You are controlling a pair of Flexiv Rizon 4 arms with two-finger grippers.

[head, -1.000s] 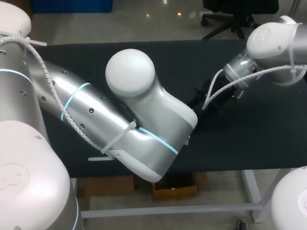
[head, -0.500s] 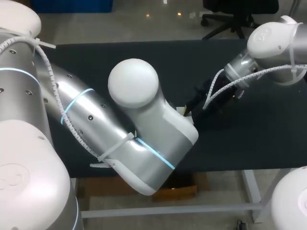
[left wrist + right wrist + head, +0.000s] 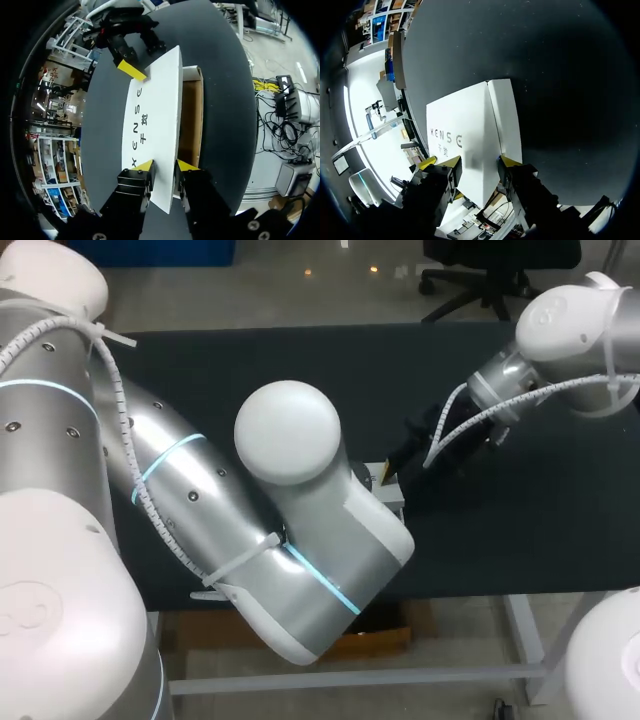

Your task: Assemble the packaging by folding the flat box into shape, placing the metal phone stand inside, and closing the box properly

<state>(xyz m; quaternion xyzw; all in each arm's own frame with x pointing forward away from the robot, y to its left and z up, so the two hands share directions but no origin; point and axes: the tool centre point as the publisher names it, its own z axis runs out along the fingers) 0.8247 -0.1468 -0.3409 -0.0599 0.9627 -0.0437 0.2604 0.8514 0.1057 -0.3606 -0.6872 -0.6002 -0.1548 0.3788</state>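
The white box (image 3: 150, 115) with printed letters is held from both ends over the black table. In the left wrist view its white panel runs between my left gripper (image 3: 166, 166), whose yellow tips press it from both sides. The brown cardboard inside (image 3: 192, 120) shows beside that panel. At the far end my right gripper (image 3: 144, 60) holds the box. In the right wrist view the box (image 3: 470, 130) sits between the right gripper (image 3: 479, 161), shut on it. In the head view only a corner of the box (image 3: 390, 490) shows. The phone stand is not visible.
The black tabletop (image 3: 250, 370) stretches wide around the box. My left arm's bulky elbow (image 3: 300, 500) covers the middle of the head view and hides its own gripper. The table's front edge (image 3: 480, 592) lies close below the arms.
My left arm's elbow has shifted a little toward the right and the front. A corner of the box has come into sight between the arms. The right arm has stayed put.
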